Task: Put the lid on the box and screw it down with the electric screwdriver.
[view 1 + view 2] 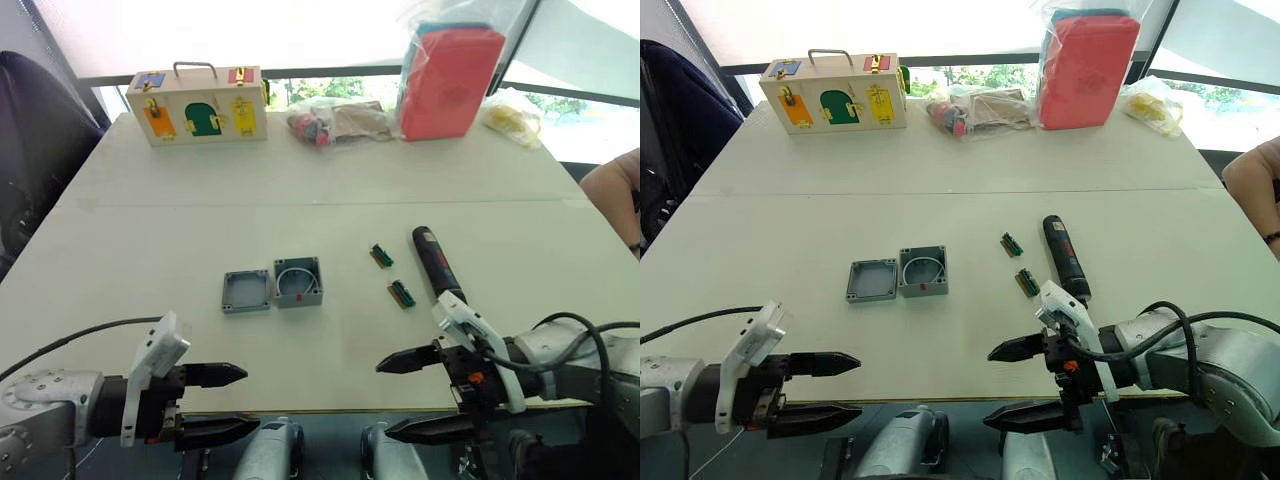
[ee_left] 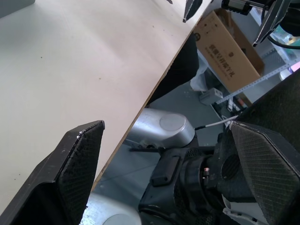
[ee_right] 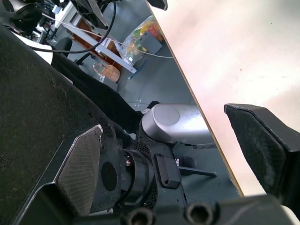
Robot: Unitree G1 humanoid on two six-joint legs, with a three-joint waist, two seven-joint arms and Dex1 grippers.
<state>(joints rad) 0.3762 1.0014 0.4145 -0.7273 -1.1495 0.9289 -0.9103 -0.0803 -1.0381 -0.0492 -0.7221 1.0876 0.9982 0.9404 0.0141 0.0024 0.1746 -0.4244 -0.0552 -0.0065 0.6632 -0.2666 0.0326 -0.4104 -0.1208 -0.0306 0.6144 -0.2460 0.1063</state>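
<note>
Lid (image 1: 246, 291) touches box (image 1: 299, 282) on the surface (image 1: 330, 190). We hold both grippers, left (image 1: 232, 403) and right (image 1: 398, 396), wide and empty; electric screwdriver (image 1: 437, 262) lies apart

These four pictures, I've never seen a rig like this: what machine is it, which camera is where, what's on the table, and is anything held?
It is a two-armed humanoid robot. The two wide pictures come from its head, looking down over both arms; the other two come from cameras on each wrist, looking along the fingers.

The left gripper and right gripper hover open at the table's near edge, holding nothing.

Mid-table lie the lid and, touching it, the open box. To the right lies the electric screwdriver, with two small green strips beside it. At the far edge are a wooden box, bags and a red case.
</note>
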